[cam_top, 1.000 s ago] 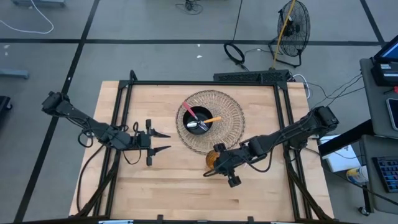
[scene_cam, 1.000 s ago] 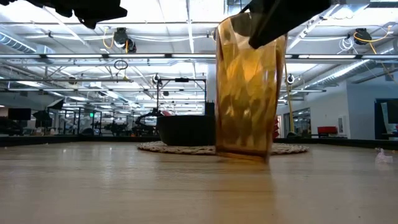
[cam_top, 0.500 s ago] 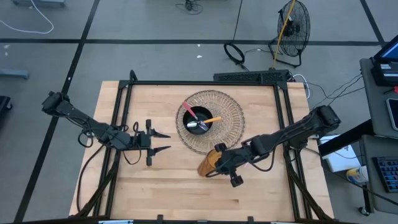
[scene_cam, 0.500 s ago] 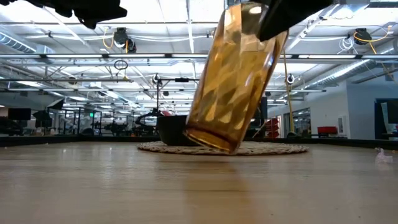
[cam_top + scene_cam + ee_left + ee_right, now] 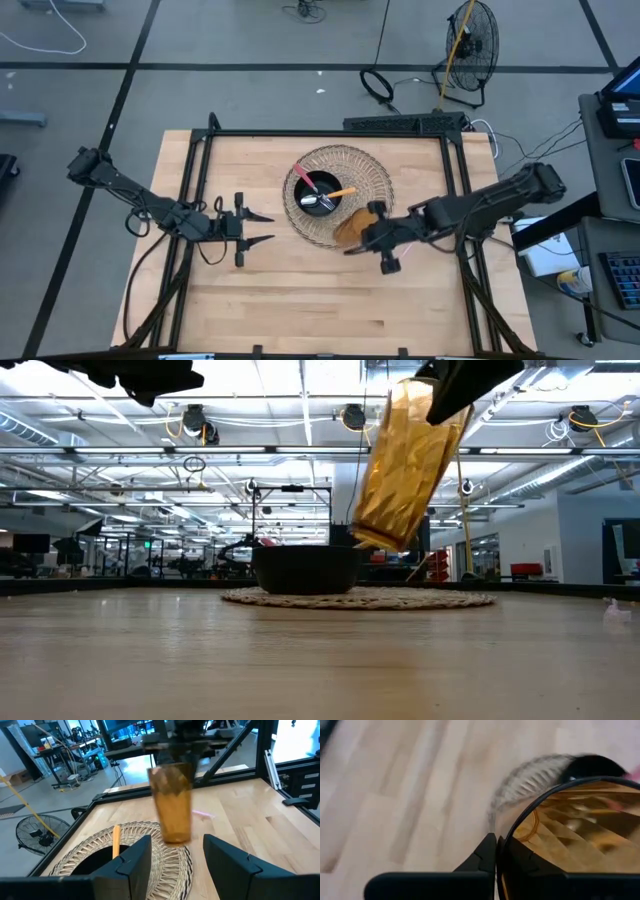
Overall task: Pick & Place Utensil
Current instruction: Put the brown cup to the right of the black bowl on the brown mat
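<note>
An amber faceted glass (image 5: pixel 349 228) hangs tilted above the near edge of a round woven mat (image 5: pixel 378 176), with my right gripper (image 5: pixel 368 233) shut on its rim. On the mat stands a black bowl (image 5: pixel 318 195) holding a red-handled utensil (image 5: pixel 305 181), an orange-handled one (image 5: pixel 343 192) and a spoon (image 5: pixel 312 202). The low view shows the glass (image 5: pixel 408 465) right of the bowl (image 5: pixel 305 570), its bottom about level with the bowl's rim. My left gripper (image 5: pixel 262 228) waits open at the left, pointing toward the mat; the glass (image 5: pixel 172 802) shows beyond its fingers. My right gripper pinches the glass's wall at the rim (image 5: pixel 520 822), one finger (image 5: pixel 486 854) outside and the other inside the glass. The fingers slant down from the table's right side. The glass hangs lifted clear of table and mat, tilted, its bottom toward the left.
The table's black frame rails (image 5: pixel 455 190) run along both sides and the far edge. Bare wood lies in front of the mat and toward the near edge (image 5: pixel 320 310). A fan (image 5: pixel 470 35) and cables lie on the floor beyond the table.
My right gripper has risen and gone toward the far edge and the mat, tipping as it went. The glass, which stood upright on the table in front of the mat, has tilted and come up clear of the wood, now over the mat's near edge.
</note>
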